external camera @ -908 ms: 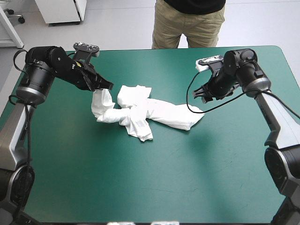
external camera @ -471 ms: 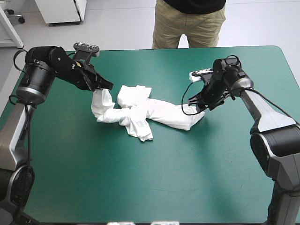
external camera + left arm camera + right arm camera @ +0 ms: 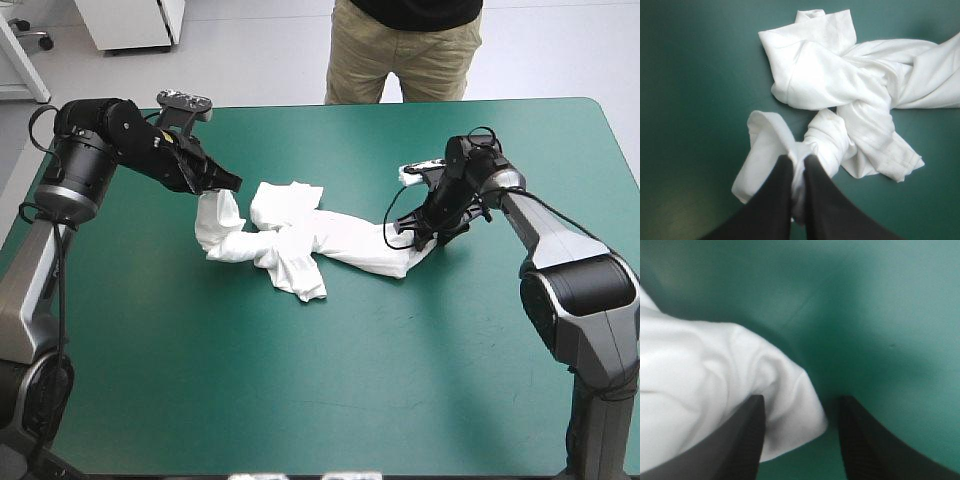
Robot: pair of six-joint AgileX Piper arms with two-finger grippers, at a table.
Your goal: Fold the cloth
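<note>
The T-shirt [image 3: 300,240] is plain white throughout, its folds shaded pale grey. The bench [image 3: 300,400] wears a uniform teal-green cover. The left gripper [image 3: 799,159] has solid black fingers [image 3: 775,200], and the right gripper [image 3: 800,405] has the same black.

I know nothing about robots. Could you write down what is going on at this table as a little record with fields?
Cloth: white T-shirt, a crumpled, twisted heap
Table: teal-green cover
Left gripper: shut on one end of the T-shirt, raised off the table
Right gripper: open around a corner at the other end
Folding: not yet begun
</note>
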